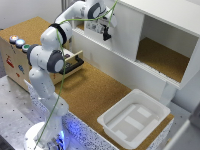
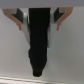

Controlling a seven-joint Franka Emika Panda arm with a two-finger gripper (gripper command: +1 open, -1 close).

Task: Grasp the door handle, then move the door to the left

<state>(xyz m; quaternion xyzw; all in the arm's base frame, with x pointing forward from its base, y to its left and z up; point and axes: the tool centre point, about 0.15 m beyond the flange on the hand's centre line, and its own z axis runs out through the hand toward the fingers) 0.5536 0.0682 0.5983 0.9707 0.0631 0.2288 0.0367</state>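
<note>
Cabinet (image 1: 150, 40) along far side of table (image 1: 95, 92), door (image 1: 122, 32) covering its half toward exterior view's left, open compartment on the right. Claw (image 1: 106, 31) right against door front. Tub (image 1: 134, 118) on table near edge, before cabinet's open half. Drawer (image 1: 74, 62) beside arm base (image 1: 42, 135), button box (image 1: 17, 57) at exterior view's left
</note>
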